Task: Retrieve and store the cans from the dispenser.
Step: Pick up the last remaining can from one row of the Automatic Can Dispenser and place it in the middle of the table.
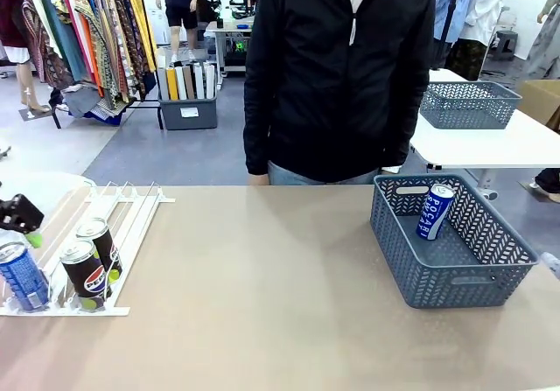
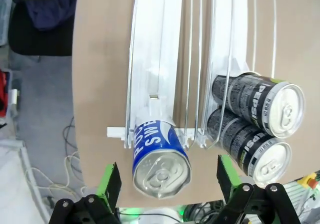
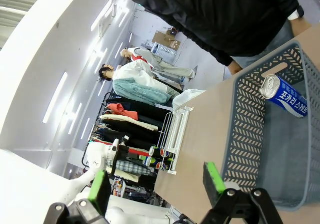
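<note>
Blue can (image 1: 21, 275) (image 2: 161, 156) stands at the low stopper end of the dispenser (image 1: 140, 209) (image 2: 157, 43), in its outermost lane. Two black Pepsi cans (image 1: 85, 273) (image 2: 260, 106) share a lane beside it, one behind the other, the front one against the stoppers. A second blue can (image 1: 435, 211) (image 3: 285, 96) leans tilted inside the grey-blue basket (image 1: 472, 279) (image 3: 245, 129), well apart from the dispenser at the opposite end of the bench (image 1: 262, 303).

Left tool (image 2: 167, 181) spread wide just off the dispenser's low end. In the wrist view its green pads (image 2: 111, 179) flank the blue can's top with gaps on both sides; no contact seen.

Right tool (image 3: 157, 184) also wide, gripping nothing, far from the dispenser near the basket.

Person in black jacket (image 1: 337, 76) stands across the bench, beyond the dispenser's high end.
</note>
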